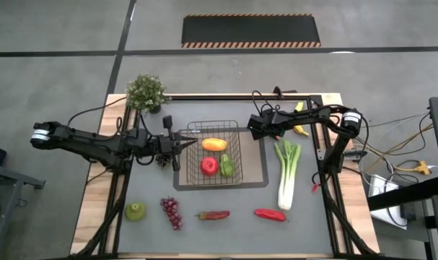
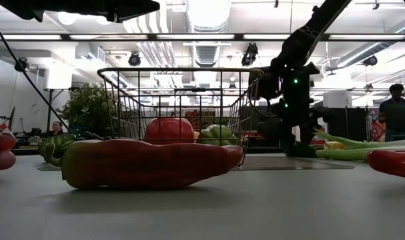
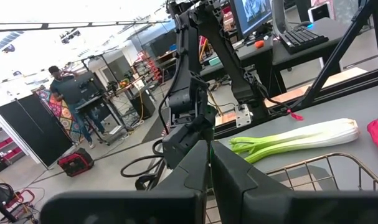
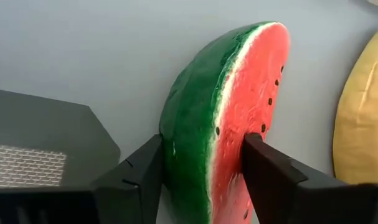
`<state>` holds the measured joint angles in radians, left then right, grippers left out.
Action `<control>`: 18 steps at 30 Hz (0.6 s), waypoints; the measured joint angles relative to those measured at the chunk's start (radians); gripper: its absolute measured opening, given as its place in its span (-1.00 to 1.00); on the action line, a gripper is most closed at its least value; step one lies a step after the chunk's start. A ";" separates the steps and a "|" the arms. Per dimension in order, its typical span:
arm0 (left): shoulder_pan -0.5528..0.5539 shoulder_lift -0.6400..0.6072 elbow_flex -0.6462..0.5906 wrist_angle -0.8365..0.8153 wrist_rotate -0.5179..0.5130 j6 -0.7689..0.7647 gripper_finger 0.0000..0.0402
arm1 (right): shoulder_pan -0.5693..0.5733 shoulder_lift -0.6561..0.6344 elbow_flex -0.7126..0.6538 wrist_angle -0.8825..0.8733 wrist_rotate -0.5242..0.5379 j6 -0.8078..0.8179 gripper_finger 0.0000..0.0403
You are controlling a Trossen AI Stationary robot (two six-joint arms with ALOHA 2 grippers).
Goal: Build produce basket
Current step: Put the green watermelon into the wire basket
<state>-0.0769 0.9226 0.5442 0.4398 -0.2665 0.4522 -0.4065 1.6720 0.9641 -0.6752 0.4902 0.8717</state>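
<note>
Three pieces of produce sit in the basket (image 1: 237,130) at table centre — an orange piece (image 1: 214,144), a red apple (image 1: 209,166) and a green bell pepper. At 3 o'clock lies the leek (image 1: 287,173). Left gripper (image 1: 190,144) hovers at the basket's 9 o'clock rim, fingers pressed together. At 1 o'clock, right gripper (image 4: 201,180) pinches the watermelon slice (image 4: 229,118) beside the banana (image 4: 363,112).

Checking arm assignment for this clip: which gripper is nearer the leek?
The right. The right gripper sits just beyond the leek's leafy end, shut on the watermelon slice. The left gripper is across the basket, at its opposite side.
</note>
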 joint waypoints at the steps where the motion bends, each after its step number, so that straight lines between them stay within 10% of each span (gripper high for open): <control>1: 0.000 0.001 0.000 0.001 0.000 0.000 -0.99 | 0.000 -0.001 0.007 -0.004 -0.002 -0.009 -0.13; 18: 0.000 0.006 0.000 0.023 0.000 0.000 -0.99 | 0.091 -0.276 0.111 -0.037 0.034 -0.232 -0.08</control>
<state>-0.0769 0.9287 0.5446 0.4633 -0.2665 0.4522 -0.3154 1.3961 1.0748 -0.7126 0.5243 0.6397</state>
